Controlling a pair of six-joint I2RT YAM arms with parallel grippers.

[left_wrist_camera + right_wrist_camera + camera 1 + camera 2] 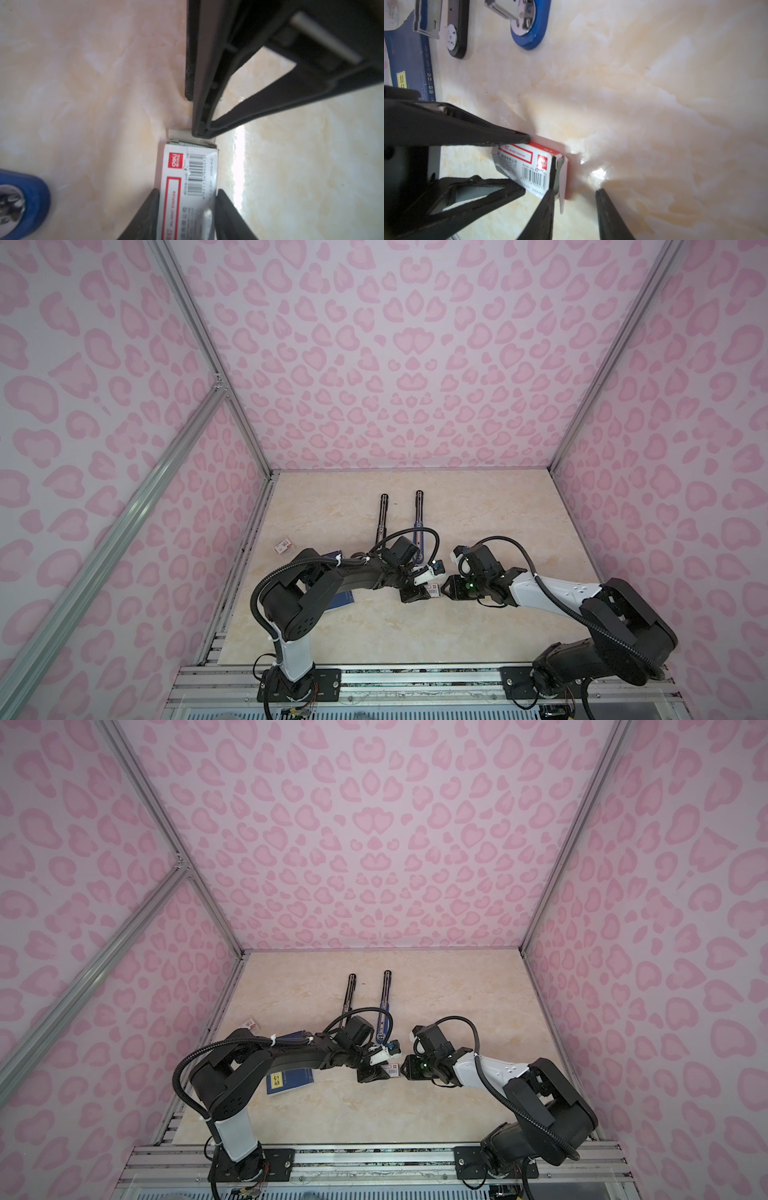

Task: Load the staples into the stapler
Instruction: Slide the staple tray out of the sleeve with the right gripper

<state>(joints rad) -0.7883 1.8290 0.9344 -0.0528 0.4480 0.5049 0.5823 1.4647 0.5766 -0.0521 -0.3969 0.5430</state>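
Observation:
My left gripper (pixel 188 191) is shut on a white-and-red barcoded box (pixel 191 172), which lies low over the table in both top views (pixel 434 590). A thin grey edge of the staples (pixel 187 144) shows in the box's open end. My right gripper (pixel 574 192) is open at that end. One of its fingers (pixel 548 205) touches the box mouth, and the white flap (pixel 563 187) hangs between the jaws. A black stapler (pixel 382 516) and a blue stapler (pixel 417 522) lie opened flat behind the grippers.
A dark blue book (pixel 291 1079) lies under the left arm. A second small white-and-red box (pixel 284 546) sits near the left wall. Pink patterned walls close in the marble table (pixel 498 531) on three sides.

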